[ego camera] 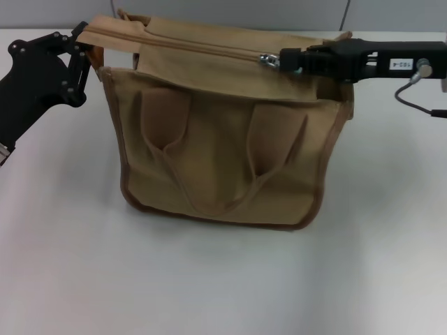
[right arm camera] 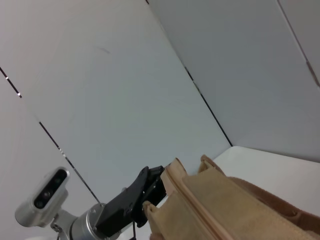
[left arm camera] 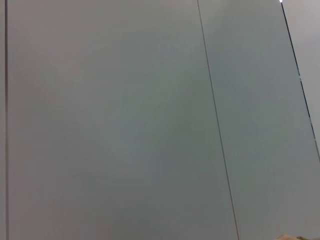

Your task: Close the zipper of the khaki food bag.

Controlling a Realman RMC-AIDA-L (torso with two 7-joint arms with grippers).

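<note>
the khaki food bag (ego camera: pixel 223 150) is matt woven canvas with darker cloth trim. its zipper (ego camera: pixel 202 47) has a shiny silver metal pull. the table (ego camera: pixel 209 279) looks smooth, faintly glossy white.

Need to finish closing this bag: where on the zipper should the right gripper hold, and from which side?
Grip the small silver pull tab, which sits on the zipper track toward the bag's right end. Come in from the robot's right, level with the top panel, as the right gripper is placed now. The left gripper holds the khaki food bag at its far-left corner, bracing the pull.
</note>
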